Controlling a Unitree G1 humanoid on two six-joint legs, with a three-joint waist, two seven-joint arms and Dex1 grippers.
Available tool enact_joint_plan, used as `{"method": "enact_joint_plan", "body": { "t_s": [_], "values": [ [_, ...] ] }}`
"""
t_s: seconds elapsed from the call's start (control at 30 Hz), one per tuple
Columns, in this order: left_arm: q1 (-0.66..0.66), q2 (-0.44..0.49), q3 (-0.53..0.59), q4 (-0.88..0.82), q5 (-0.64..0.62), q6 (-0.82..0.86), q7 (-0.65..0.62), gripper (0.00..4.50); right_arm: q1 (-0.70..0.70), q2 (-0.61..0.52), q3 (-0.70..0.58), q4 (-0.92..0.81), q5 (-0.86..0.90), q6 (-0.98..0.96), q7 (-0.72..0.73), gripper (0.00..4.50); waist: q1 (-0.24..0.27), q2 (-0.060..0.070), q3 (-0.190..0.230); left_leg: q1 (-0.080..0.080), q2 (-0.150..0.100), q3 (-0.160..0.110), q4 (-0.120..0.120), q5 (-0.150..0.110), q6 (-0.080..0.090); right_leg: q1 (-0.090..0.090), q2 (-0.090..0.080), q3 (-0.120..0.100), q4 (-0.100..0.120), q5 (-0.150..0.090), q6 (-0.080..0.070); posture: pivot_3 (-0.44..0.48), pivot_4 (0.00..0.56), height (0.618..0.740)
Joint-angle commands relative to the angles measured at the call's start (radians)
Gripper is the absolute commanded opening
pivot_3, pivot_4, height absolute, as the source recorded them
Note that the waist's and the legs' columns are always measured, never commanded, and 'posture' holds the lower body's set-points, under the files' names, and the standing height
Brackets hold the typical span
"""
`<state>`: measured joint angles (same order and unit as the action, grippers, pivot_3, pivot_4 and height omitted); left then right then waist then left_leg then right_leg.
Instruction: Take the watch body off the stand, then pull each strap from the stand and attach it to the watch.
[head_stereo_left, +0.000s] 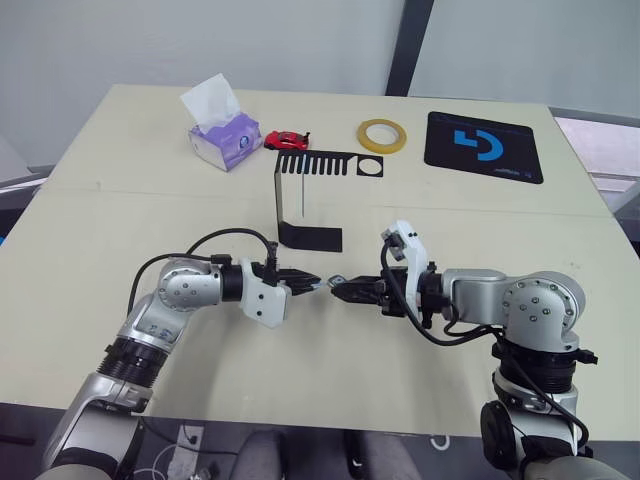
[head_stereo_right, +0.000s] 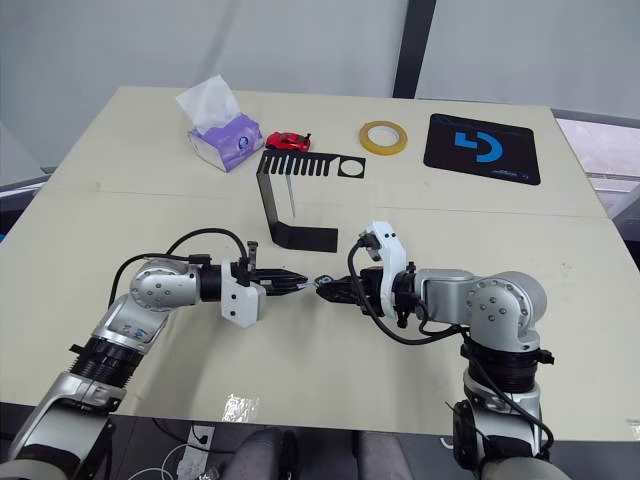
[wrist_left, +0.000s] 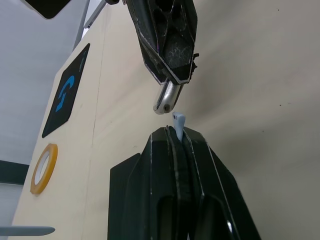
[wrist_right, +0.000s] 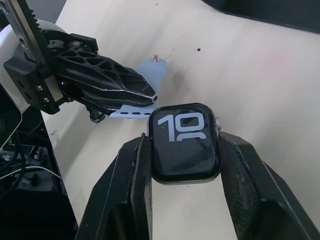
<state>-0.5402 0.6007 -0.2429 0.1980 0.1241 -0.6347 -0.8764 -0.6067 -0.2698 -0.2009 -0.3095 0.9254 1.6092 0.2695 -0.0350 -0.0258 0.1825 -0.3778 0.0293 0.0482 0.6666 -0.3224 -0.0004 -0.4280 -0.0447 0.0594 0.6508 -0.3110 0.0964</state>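
Above table, right end effector clamps watch body, left end effector strap.

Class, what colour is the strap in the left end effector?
Pale blue strap, clearest in the right wrist view.

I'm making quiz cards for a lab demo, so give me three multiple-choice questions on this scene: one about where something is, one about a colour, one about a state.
1. Where is the watch body?
A. On the stand
B. Between the right gripper's jaws
C. On the mouse pad

2. What colour is the tape ring?
A. Yellow
B. Red
C. Blue

3. What does the left gripper hold?
A. Nothing
B. The toy car
C. A strap

Answers:
1 B: the right wrist view shows the watch clamped between its own jaws.
2 A: the ring beside the mouse pad is yellow.
3 C: a pale blue strap sticks out of the left jaws, near the watch.
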Motion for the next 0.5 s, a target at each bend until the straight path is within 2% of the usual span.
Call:
{"method": "enact_joint_plan", "body": {
  "t_s": [0.03, 0.5],
  "values": [
    [-0.018, -0.002, 0.007, -0.035, -0.014, -0.003, 0.013, 0.0, -0.009, 0.002, -0.012, -0.031, 0.0, 0.005, 0.002, 1.52, 0.0, 0.0, 0.0, 0.0, 0.0, 0.0, 0.0, 0.0, 0.0, 0.0, 0.0, 0.0, 0.0, 0.0, 0.0, 0.0, 0.15, 0.738],
    [-0.016, -0.004, 0.008, -0.037, -0.024, 0.003, 0.012, 0.0, 0.005, 0.007, -0.014, -0.036, -0.017, 0.004, 0.008, 1.52, 0.0, 0.0, 0.0, 0.0, 0.0, 0.0, 0.0, 0.0, 0.0, 0.0, 0.0, 0.0, 0.0, 0.0, 0.0, 0.0, 0.15, 0.738]
  ]
}}
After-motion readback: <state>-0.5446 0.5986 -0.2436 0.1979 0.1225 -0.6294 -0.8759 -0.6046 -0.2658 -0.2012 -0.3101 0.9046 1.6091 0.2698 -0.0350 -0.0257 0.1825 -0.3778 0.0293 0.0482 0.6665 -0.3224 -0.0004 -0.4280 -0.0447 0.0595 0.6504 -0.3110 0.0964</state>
